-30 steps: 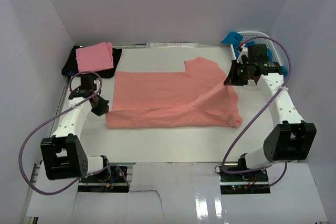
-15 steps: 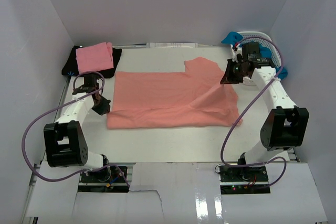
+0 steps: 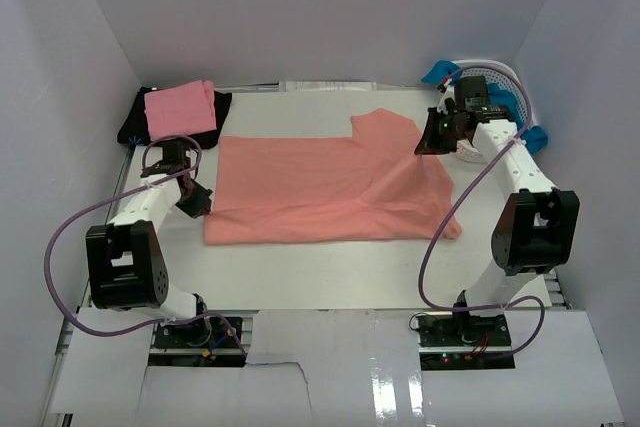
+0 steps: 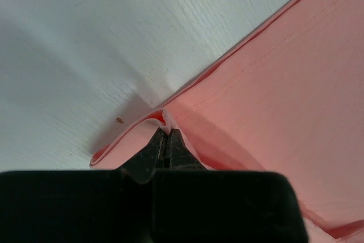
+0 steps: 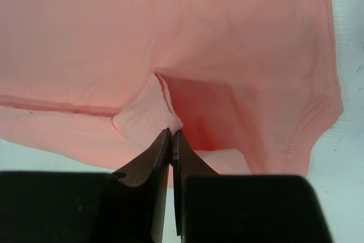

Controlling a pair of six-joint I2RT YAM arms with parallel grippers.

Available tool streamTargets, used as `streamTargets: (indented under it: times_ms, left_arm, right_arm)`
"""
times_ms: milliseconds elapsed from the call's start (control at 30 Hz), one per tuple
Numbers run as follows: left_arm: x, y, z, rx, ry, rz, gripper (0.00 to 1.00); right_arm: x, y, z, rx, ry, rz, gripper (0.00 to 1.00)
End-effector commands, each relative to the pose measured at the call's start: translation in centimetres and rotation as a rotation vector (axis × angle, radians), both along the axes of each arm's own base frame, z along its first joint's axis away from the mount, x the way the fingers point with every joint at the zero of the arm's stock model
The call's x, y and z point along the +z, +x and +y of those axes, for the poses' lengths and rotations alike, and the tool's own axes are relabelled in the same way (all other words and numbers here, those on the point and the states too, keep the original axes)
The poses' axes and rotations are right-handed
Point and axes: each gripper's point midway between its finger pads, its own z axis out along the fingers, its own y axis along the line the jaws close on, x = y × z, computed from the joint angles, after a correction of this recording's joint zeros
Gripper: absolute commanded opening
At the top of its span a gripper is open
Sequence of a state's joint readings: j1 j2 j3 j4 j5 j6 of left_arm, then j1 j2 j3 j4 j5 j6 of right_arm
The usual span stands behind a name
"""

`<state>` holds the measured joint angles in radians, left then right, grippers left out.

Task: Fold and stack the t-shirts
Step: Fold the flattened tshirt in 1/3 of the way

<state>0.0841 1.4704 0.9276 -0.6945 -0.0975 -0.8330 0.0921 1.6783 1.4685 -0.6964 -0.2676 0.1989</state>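
Left gripper (image 4: 166,136) and right gripper (image 5: 171,135) have shifted toward the far side. Each is clamped on an edge fold of the salmon-coral t-shirt (image 3: 320,187), which lies spread between them. Risk: an unequal pull could slip the thin pinch and skew the fold.

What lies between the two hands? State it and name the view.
The salmon t-shirt spans the stretch in the top view, left hand pinching one end, right hand the other.
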Motion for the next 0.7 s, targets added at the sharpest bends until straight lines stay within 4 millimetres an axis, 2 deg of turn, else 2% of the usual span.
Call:
streamTargets:
  times_ms: [0, 67, 133, 300, 333, 367, 400, 433, 467, 500, 533, 567, 600, 667]
  left_arm:
    - [0.3, 1.0, 0.5, -0.017, 0.022, -0.036, 0.0]
    - [0.1, 1.3, 0.3, -0.036, 0.013, -0.045, 0.04]
    - [0.1, 1.5, 0.3, -0.046, 0.015, -0.064, 0.24]
    - [0.6, 2.0, 0.4, -0.043, 0.022, -0.097, 0.24]
    - [0.6, 2.2, 0.4, -0.045, 0.021, -0.099, 0.27]
    - [0.5, 2.2, 0.4, -0.052, 0.022, -0.097, 0.44]
    - [0.5, 2.4, 0.2, -0.061, 0.016, -0.097, 0.52]
    - [0.5, 2.5, 0.2, -0.07, 0.019, -0.099, 0.6]
    - [0.5, 2.5, 0.3, -0.07, 0.023, -0.1, 0.71]
    - [0.7, 2.5, 0.4, -0.068, 0.026, -0.103, 0.92]
    - [0.8, 2.5, 0.6, -0.065, 0.038, -0.106, 0.98]
    - [1.3, 2.7, 0.7, -0.061, 0.046, -0.117, 0.98]
    - [1.6, 2.7, 0.9, -0.055, 0.056, -0.12, 0.98]
    - [3.3, 3.1, 1.6, -0.044, 0.094, -0.149, 0.98]
  right_arm:
    - [0.7, 1.5, -0.1, -0.017, -0.012, -0.053, 0.08]
    - [-0.1, 1.7, -0.4, -0.034, -0.027, -0.035, 0.09]
    - [-0.7, 2.3, -0.5, -0.045, -0.026, -0.043, 0.09]
    - [-0.8, 4.2, 0.4, -0.032, 0.016, -0.111, 0.09]
    - [-1.4, 4.5, 0.4, -0.035, 0.019, -0.103, 0.14]
    - [-1.4, 5.1, 0.1, -0.05, 0.004, -0.105, 0.21]
    - [-1.7, 5.1, 0.0, -0.053, -0.003, -0.091, 0.28]
    - [-2.7, 5.1, -0.3, -0.067, -0.023, -0.061, 0.62]
    - [-2.9, 5.3, -0.6, -0.079, -0.04, -0.056, 0.79]
    - [-3.1, 5.3, -0.8, -0.09, -0.062, -0.056, 0.87]
    - [-3.0, 5.5, -1.2, -0.106, -0.082, -0.063, 0.91]
    - [-2.9, 5.4, -1.7, -0.132, -0.114, -0.061, 0.96]
    - [-2.8, 5.3, -1.9, -0.14, -0.125, -0.066, 0.98]
    - [-1.1, 4.9, -1.7, -0.135, -0.132, -0.12, 0.98]
